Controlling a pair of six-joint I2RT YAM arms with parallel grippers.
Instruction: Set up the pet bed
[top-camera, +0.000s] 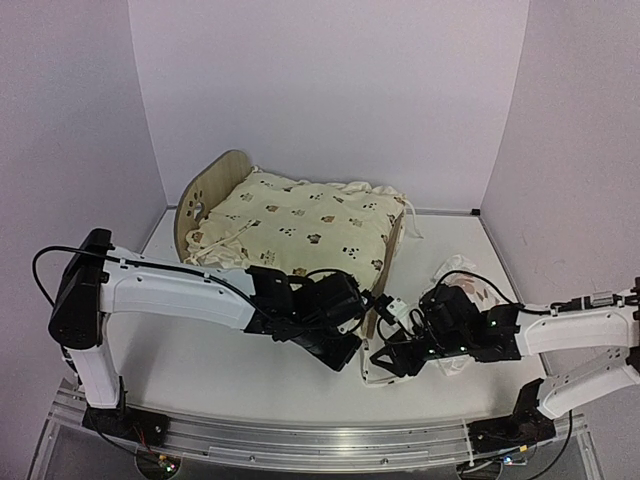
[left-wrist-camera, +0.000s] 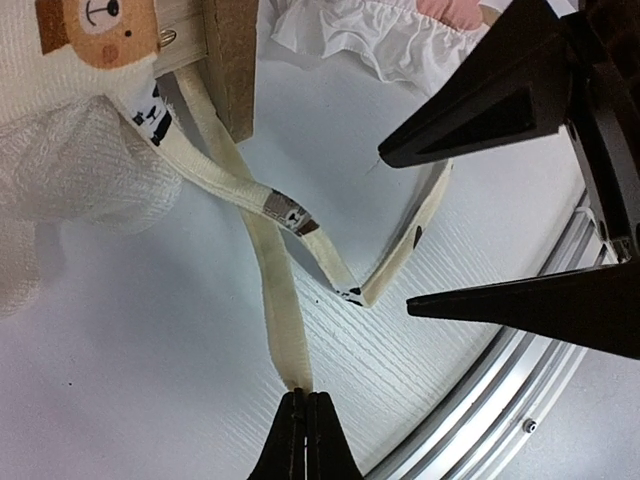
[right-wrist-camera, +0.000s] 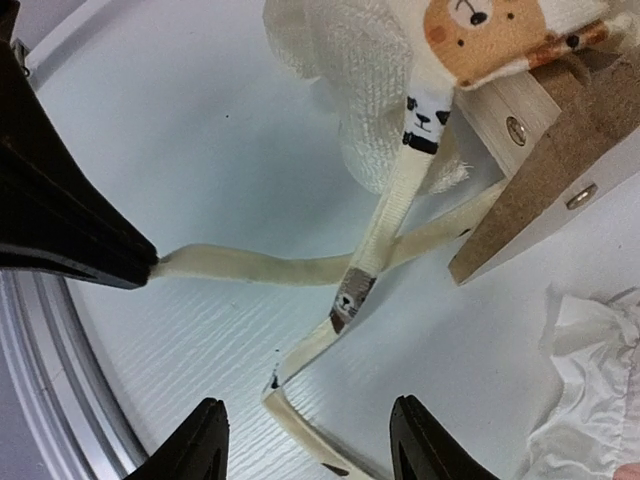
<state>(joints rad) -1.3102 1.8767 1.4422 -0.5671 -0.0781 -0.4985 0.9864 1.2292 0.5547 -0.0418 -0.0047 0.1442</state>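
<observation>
Tabletop, white, carries the pet bed between pale walls.

Pincers meeting at the foot of the pet bed.
I see the bed standing toward the back of the white desk, with the cream cushion lying in it. My left pincer and right pincer sit nearly tip to tip just beside the footboard, over a pale tie string. The ruffled pillow lies partly under the right arm.
</observation>
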